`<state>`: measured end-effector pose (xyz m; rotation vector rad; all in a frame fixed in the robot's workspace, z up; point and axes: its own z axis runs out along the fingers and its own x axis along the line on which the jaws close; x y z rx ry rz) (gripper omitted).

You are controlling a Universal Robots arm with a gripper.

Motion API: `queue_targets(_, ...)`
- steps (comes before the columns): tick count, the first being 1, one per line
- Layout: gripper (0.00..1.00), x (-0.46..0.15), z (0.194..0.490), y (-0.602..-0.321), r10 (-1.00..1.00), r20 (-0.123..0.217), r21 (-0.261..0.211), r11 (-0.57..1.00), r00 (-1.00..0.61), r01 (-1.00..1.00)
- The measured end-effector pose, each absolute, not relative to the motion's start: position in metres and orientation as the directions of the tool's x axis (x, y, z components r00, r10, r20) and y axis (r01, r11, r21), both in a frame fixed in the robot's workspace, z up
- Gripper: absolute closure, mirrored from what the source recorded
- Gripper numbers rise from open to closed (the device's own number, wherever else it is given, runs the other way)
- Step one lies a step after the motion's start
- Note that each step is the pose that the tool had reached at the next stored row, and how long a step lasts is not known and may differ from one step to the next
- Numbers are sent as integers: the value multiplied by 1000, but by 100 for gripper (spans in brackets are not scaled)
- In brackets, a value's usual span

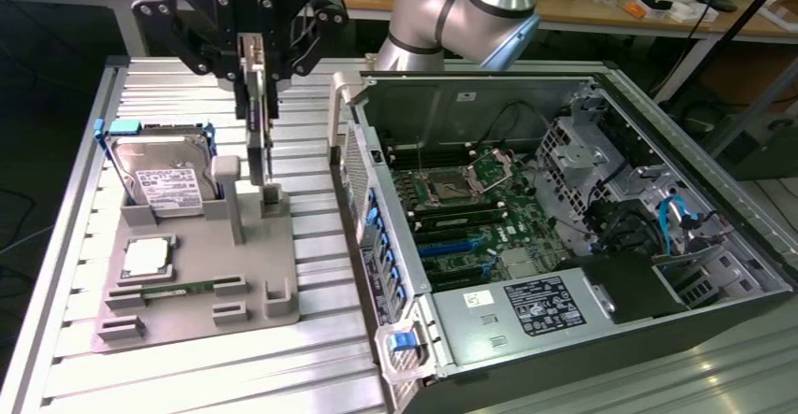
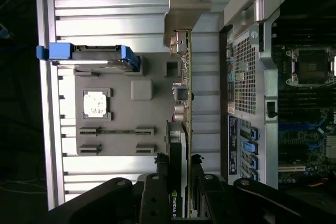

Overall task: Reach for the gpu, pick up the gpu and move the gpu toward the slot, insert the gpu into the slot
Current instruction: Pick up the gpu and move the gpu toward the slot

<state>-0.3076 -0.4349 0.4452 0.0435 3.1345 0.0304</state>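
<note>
The fingers (image 1: pixel 250 64) are pinched narrow on the top edge of the gpu (image 1: pixel 258 148). It hangs edge-on from the gripper (image 1: pixel 256 92), long axis upright. Its lower end is at the gray holder (image 1: pixel 200 278), beside the open computer case (image 1: pixel 648 106).

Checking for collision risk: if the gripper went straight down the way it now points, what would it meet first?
The gpu, standing on edge in the gray holder directly under the gripper. Its top edge is held between the fingers, above their tips; the holder lies below it.
</note>
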Motion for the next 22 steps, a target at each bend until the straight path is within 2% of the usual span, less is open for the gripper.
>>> queue_targets(15, 73, -288, 445, -435, 28, -6, 19, 999, -1000, 28)
queue_targets(22, 73, -261, 444, -435, 28, -6, 19, 999, -1000, 28)
